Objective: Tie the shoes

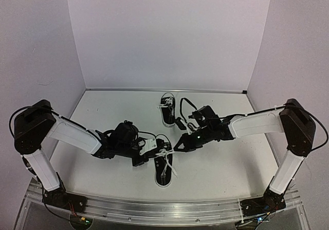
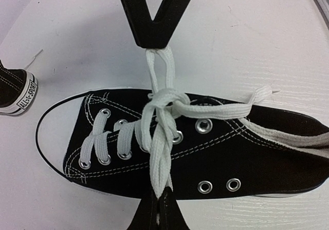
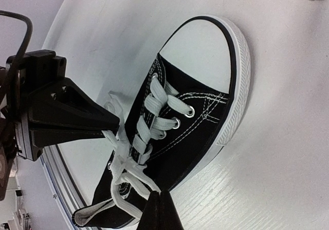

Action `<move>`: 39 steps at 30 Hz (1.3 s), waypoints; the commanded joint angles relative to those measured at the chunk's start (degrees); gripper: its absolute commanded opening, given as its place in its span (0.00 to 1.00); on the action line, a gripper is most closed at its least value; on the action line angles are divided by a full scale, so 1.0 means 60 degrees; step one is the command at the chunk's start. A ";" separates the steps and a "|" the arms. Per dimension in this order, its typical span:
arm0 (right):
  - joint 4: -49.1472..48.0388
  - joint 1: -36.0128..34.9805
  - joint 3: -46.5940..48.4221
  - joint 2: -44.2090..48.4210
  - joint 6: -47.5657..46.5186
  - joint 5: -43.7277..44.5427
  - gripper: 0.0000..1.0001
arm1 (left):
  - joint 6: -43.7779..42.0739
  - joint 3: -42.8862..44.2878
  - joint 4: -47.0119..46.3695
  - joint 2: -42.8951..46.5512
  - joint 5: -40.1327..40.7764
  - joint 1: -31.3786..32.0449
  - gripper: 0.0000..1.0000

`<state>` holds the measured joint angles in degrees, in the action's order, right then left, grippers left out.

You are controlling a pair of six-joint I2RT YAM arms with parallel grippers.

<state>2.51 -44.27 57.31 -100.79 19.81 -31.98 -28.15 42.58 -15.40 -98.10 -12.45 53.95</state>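
The shoes [image 1: 164,174] lie mid-table: the near shoe [image 2: 205,153] sits between my arms, the far shoe [image 1: 167,110] well behind it. My left gripper [image 2: 160,201] and right gripper [image 3: 159,204] are each clenched on a lace loop [image 2: 160,158], drawn to opposite sides, I judge to cinch the bow. The table [image 1: 231,163] gives room on either side, but the heel sits near the front rail [image 1: 164,205].

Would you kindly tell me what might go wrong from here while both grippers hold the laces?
The left gripper and right gripper each pinch only the end of a lace loop, so a harder pull may slip one free. Nothing pins the near shoe down; uneven pulling could drag or tilt it. The knot looks loose and might come undone.
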 commanded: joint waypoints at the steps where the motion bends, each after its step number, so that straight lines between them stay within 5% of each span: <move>1: 0.0018 0.0060 -0.0054 0.0343 0.0012 0.0307 0.00 | 0.0077 -0.0083 0.0018 0.0486 0.0185 -0.0013 0.00; 39: 0.0558 0.0862 -0.1748 0.1303 0.0104 0.1575 0.00 | 0.0037 -0.0292 0.0220 0.0579 0.0642 -0.0445 0.00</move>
<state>5.05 -39.49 47.22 -93.71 20.86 -23.89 -28.10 40.96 -14.82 -95.55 -9.68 52.01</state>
